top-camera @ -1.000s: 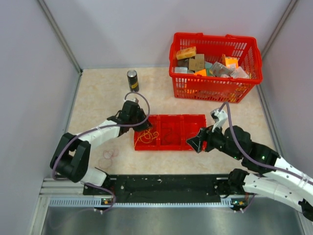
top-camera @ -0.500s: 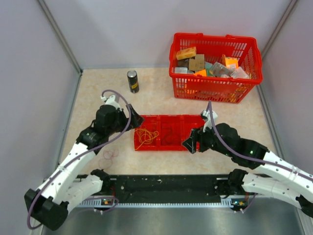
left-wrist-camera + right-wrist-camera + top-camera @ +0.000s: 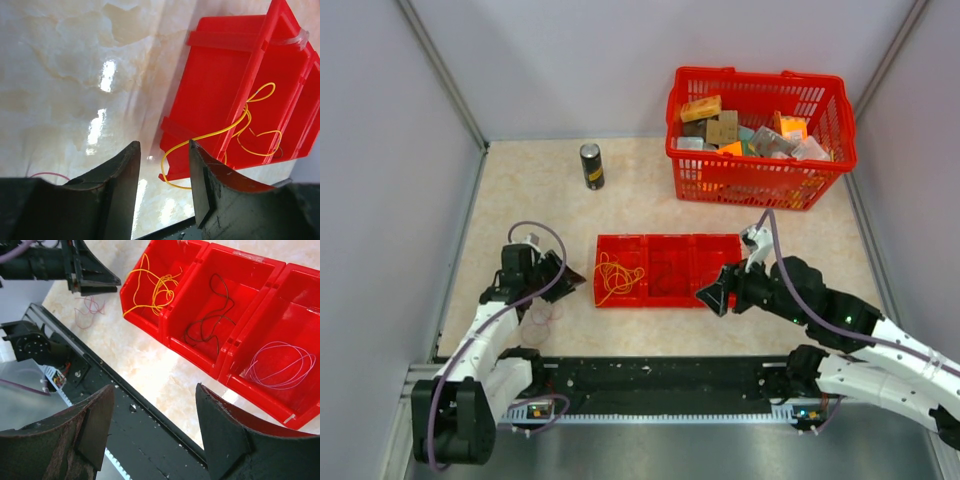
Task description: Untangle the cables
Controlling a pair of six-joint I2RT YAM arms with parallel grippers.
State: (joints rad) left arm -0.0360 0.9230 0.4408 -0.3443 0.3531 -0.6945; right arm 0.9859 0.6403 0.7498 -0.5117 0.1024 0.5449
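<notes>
Tray mid-desk, nearer the near edge, three cables in it, a fourth loose.
In its left bin the yellow cable, middle bin the dark cable, right bin the pale cable. The thin red cable is on the desk toward the near left corner, just beside the left tool, slightly spread, empty. The right tool is spread wide, empty.

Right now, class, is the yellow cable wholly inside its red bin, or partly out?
Partly out. Most of the yellow cable lies in an end compartment of the red bin, but one loop hangs over the rim.
</notes>
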